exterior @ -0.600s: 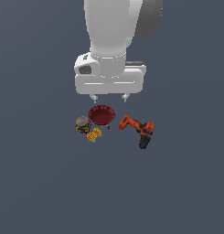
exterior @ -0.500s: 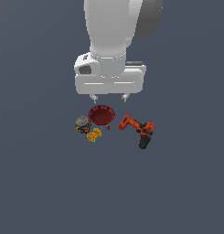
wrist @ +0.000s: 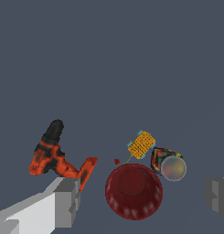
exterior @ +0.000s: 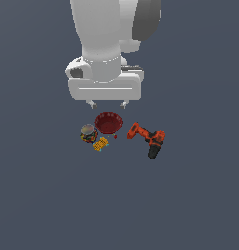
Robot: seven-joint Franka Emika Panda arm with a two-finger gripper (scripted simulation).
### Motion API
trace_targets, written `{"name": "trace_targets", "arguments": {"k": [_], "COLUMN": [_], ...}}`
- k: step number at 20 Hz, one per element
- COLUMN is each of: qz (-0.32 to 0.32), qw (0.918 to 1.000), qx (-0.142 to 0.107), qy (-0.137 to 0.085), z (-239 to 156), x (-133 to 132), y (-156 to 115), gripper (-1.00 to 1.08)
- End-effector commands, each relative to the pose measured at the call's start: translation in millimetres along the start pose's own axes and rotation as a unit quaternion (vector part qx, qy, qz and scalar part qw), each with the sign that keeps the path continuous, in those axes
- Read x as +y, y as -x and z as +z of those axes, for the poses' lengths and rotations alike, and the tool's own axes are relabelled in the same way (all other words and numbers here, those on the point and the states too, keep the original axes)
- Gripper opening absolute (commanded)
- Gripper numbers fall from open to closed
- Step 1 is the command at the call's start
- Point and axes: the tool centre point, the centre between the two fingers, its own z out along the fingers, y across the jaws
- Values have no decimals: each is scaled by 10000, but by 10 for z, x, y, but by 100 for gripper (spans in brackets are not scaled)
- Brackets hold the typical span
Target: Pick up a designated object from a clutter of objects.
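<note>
The gripper (exterior: pixel 108 104) hangs spread open and empty above the red bowl (exterior: pixel 109 122), so the little multicoloured can (exterior: pixel 88 133) it wants sits below and off to one side, squeezed against the bowl and yellow block (exterior: pixel 100 144).

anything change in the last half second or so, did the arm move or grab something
The arm shifted a little to the left in the outside view. The gripper hangs open above the red bowl, holding nothing. The can, the yellow-orange block and the drill lie where they did.
</note>
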Motion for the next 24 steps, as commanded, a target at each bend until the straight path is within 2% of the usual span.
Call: {"name": "trace_targets", "arguments": {"k": [1, 6, 12, 18, 24], "qz": [24, 31, 109, 244, 429], "qw": [10000, 10000, 9999, 9997, 9990], "qx": [4, -1, -12, -32, -63], "qy": [-7, -5, -6, 6, 50], "z": [-7, 69, 335, 779, 1345], "x": [13, 50, 222, 513, 892], "y": [-1, 3, 29, 123, 348], "gripper": [100, 100, 100, 100, 100]}}
